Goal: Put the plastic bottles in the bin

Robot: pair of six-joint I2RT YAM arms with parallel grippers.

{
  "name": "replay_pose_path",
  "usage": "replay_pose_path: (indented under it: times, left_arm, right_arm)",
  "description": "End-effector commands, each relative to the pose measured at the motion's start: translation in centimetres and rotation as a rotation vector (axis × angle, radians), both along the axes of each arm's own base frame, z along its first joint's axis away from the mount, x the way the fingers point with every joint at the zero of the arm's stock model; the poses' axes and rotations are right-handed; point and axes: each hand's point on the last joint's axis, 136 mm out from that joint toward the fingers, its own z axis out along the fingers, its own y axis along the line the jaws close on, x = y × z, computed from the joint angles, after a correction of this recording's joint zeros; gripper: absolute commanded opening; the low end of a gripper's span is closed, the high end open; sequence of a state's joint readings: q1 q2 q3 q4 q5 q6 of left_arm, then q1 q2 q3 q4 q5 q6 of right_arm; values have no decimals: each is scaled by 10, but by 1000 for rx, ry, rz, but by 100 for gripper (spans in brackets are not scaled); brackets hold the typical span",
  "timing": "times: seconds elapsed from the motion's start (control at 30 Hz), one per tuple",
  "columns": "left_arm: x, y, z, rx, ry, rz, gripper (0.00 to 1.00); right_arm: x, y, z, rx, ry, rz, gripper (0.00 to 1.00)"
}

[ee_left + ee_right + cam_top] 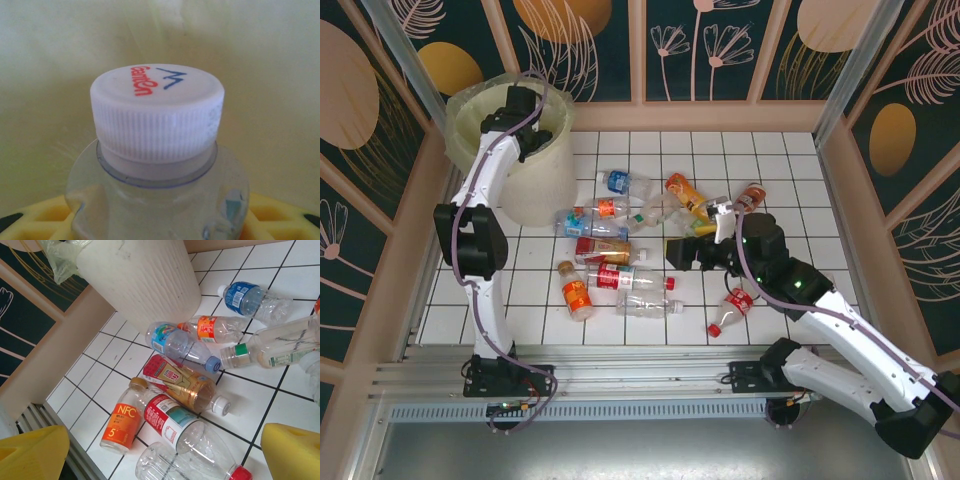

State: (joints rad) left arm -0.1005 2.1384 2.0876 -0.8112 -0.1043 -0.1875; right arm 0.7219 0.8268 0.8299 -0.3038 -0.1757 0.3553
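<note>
Top view: left gripper (525, 110) hung over the round cream-white bin (548, 190) at the tiled table's (790, 170) far-left corner; right gripper (682, 248) gaped empty over plastic bottles (620, 278). Left wrist: clear white-capped bottle (157, 200) pointed cap-first at the bag (260, 45), between yellow fingers (40, 215), grip unclear. Right wrist: bottles lay flat.

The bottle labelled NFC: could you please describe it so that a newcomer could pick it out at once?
Start at the big cream bin at the far left of the table. Bottles lie scattered before it; the NFC bottle is at the scatter's near left corner. It is orange with a tan cap, while the clear bottle beside it has a red label.
</note>
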Motion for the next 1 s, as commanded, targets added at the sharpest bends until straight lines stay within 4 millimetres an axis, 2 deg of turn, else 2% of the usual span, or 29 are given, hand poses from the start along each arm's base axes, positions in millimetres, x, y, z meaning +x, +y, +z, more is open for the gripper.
replay_pose_path:
  times: [0.0,0.23,0.43,0.53,0.73,0.97]
  left_arm:
    - [2,3,-15,-24,20,9,59]
    - [4,1,3,-39,-15,7,73]
    - [0,1,41,-58,-86,15,88]
    - [-4,-1,62,-78,-132,14,90]
    - [-22,-5,93,-119,-181,4,95]
    - [-55,-2,123,-152,-261,26,97]
  right_arm:
    - [-2,-4,-4,3,12,-21,99]
    - [-1,-5,-7,-4,16,-25,99]
    - [3,-11,-13,-29,20,-67,99]
    - [4,-11,-17,-38,21,-65,99]
    - [4,-10,-20,-50,28,-62,99]
    - [1,-6,-16,-56,23,-35,99]
